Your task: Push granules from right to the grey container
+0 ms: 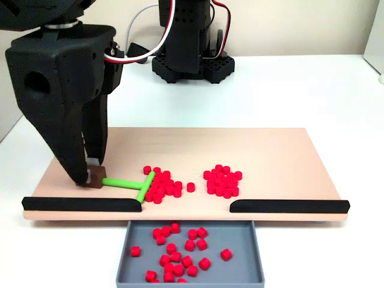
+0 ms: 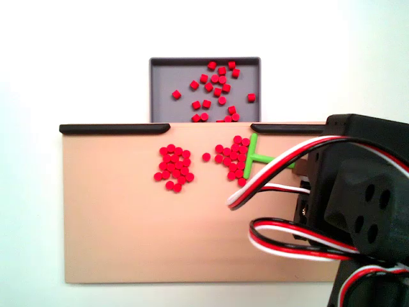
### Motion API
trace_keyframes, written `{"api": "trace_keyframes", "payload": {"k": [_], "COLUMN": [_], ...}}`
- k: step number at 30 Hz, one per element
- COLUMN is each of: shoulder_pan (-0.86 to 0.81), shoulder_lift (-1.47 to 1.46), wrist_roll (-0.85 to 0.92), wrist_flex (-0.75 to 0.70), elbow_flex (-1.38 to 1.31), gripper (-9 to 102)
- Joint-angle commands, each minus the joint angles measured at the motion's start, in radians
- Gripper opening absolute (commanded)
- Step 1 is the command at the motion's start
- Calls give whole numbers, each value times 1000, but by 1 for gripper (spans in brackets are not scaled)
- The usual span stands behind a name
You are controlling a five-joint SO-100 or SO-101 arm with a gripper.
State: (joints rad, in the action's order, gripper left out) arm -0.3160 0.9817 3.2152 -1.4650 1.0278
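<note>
In a fixed view we find the board (image 1: 288,156) on the table (image 1: 312,90), with the tray (image 1: 255,252) before its front edge, at the gap between two strips (image 1: 81,204). Granules (image 1: 222,181) lie in two heaps on the board and loose in the tray. The stick (image 1: 129,182) lies left of the left heap, its crossbar touching it, the gripper (image 1: 90,178) at its far end.

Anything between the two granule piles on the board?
One stray granule on bare board, between the pile by the green stick and the other pile; shows in both fixed views.
</note>
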Motion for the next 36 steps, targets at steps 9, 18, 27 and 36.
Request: {"api": "trace_keyframes", "payload": {"k": [9,18,27,36], "shoulder_pan": [18,25,31,32], "shoulder_lift": [38,40,38,38], "wrist_roll": [160,75,-23,-115], "wrist_flex": [-5,-5,-5,-3], "elbow_flex": [-12,-14,-20,-18], "gripper": [0,0,0,0]}}
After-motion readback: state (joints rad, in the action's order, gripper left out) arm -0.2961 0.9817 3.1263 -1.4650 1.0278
